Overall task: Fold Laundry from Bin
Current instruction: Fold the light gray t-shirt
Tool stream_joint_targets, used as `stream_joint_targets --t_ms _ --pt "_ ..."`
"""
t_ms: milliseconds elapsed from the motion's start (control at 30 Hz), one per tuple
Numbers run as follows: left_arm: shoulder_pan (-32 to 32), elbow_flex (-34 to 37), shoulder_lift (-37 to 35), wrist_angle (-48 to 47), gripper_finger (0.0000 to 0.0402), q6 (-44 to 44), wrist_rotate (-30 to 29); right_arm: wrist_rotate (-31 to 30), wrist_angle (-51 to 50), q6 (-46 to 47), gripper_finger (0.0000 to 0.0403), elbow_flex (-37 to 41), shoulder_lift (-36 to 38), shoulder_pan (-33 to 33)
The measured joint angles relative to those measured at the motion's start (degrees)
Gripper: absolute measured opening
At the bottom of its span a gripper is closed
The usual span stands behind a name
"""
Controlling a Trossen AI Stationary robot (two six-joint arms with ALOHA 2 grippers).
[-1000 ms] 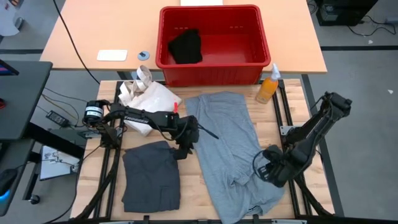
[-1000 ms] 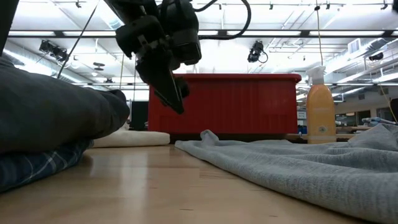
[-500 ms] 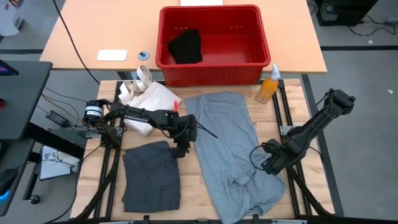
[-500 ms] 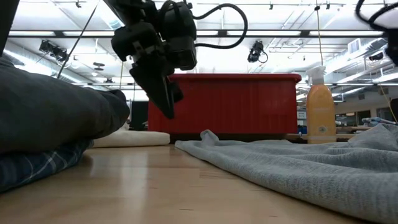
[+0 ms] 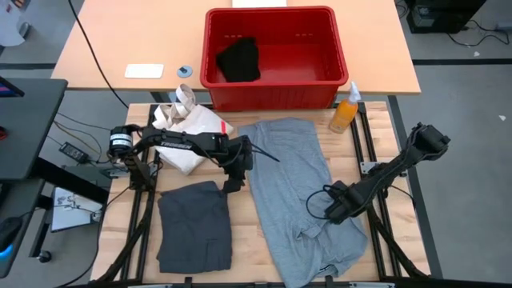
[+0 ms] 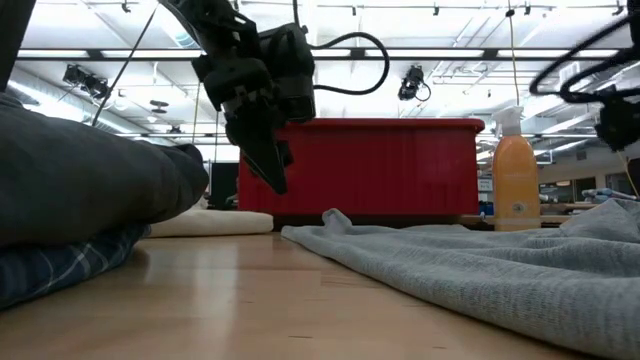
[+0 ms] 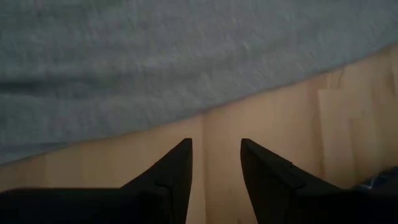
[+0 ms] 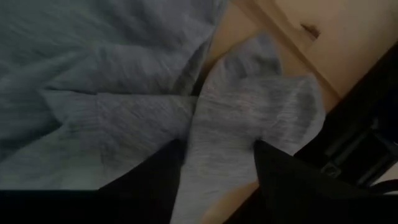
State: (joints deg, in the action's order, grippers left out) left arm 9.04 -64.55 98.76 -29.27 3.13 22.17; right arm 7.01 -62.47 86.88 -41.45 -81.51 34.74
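A light grey garment lies spread flat on the wooden table. A dark charcoal-grey piece lies folded at the near left, on top of a blue-and-white plaid shirt. A black piece lies in the red bin beyond the table's far edge. My left gripper is open above bare wood beside the grey garment's left edge, clear of the table in the low view. My right gripper is open above the garment's bunched right part, also seen in the high view.
A cream-white tote bag lies at the table's far left. An orange spray bottle stands at the far right, beside the bin. A white card and a small disc lie on the table behind.
My left gripper has moved a little toward the table's far edge, still open. My right gripper has moved a little toward the table's far side, still over the garment's bunched part. The garments have stayed still.
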Motion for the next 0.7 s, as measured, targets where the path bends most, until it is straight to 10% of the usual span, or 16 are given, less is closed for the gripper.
stream_joint_targets --t_ms 333,700 --pt "0.5 0.0 0.0 -0.4 0.0139 0.0 0.0 2.7 1.9 -1.8 0.0014 -0.7 -2.8 0.1" --pt "0.5 0.0 0.0 -0.8 0.0139 0.0 0.0 0.8 -9.3 1.7 0.0008 -11.4 6.8 4.0"
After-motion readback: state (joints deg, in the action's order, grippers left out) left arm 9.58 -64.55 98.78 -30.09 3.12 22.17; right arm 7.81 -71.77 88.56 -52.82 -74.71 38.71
